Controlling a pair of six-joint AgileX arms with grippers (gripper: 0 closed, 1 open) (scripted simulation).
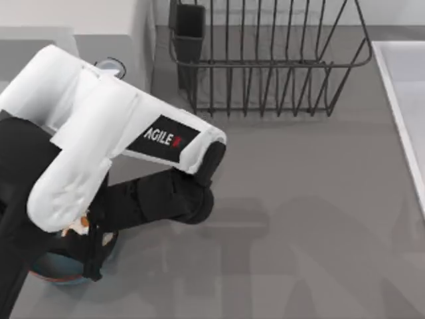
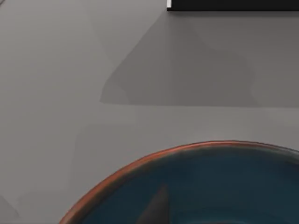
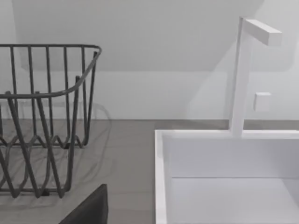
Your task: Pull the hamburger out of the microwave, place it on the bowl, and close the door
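The white microwave (image 1: 113,26) stands at the back left, with one round knob (image 1: 109,66) peeking out beside my left arm. The arm hides its door. My left arm reaches down to the front left, and its black gripper (image 1: 89,242) hangs over the blue bowl (image 1: 56,271) with the reddish rim. A small whitish-orange piece of the hamburger (image 1: 79,226) shows right at the gripper, above the bowl's far edge. The left wrist view looks down on the bowl's rim (image 2: 140,163) and teal inside, with a shadow falling in it.
A dark wire dish rack (image 1: 265,60) stands at the back middle, also close by as the rack (image 3: 42,121) in the right wrist view. A white sink (image 1: 405,100) with a white tap (image 3: 243,74) sits at the right. Grey tabletop (image 1: 299,232) spreads between.
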